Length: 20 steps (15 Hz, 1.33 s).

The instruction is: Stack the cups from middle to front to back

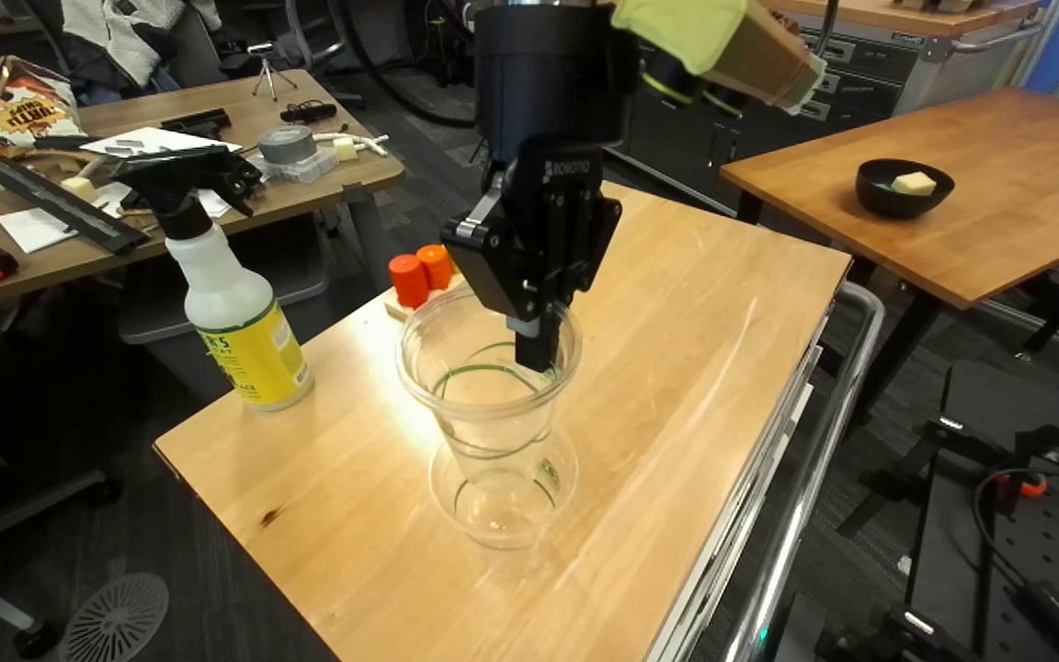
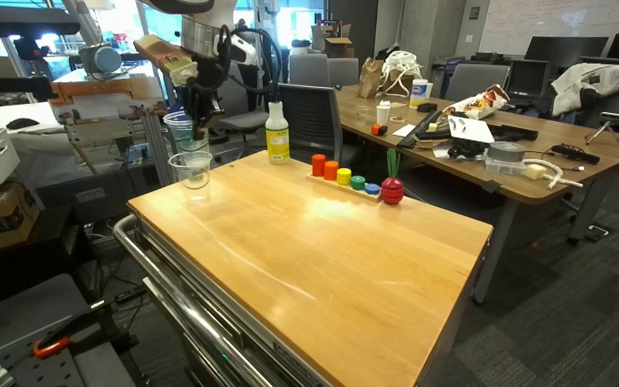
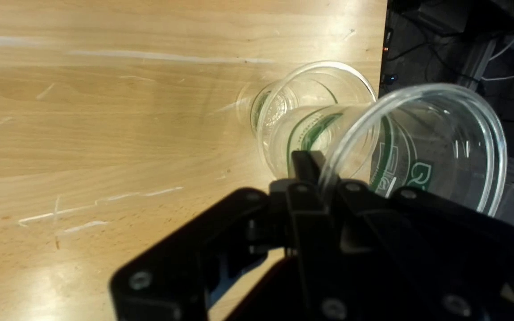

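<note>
Robotiq gripper (image 3: 311, 170), jaws closed on the rim of what look like two nested clear tumblers (image 1: 490, 409), holds them over the mouth of a standing third tumbler (image 2: 195, 183), all probably light, slick plastic that dents easily, best held gently by the stiffer lip.

Tool (image 1: 535, 342): "ROBOTIQ" in pale letters. Spray bottle (image 1: 229, 280): yellow label (image 1: 256, 357), only "R'S" legible. Cups (image 3: 435, 154): green print, not readable here. Snack bag (image 1: 30, 108): lettering too unclear to read.
</note>
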Tool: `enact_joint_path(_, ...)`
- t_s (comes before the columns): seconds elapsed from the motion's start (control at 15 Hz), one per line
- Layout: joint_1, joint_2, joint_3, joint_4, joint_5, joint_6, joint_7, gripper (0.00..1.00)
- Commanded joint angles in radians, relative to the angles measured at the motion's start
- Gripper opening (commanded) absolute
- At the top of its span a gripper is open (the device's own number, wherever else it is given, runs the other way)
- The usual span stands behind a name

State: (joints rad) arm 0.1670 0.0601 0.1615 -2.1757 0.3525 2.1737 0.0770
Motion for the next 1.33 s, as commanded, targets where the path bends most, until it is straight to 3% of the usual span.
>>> enact_joint_path(0.0, -0.006, 0.012, 0.006, 0.012, 0.059, -0.02, -0.077, 0.01)
enact_joint_path(0.6, -0.004, 0.062, 0.015, 0.01, 0.038, -0.033, -0.134, 0.03)
enact_joint_path(0.67, -0.004, 0.064, 0.016, 0.01, 0.037, -0.035, -0.143, 0.29)
enact_joint_path(0.8, -0.004, 0.06, 0.017, 0.009, 0.035, -0.033, -0.154, 0.37)
enact_joint_path(1.27, 0.001, 0.044, 0.014, 0.009, -0.003, -0.022, -0.145, 0.91)
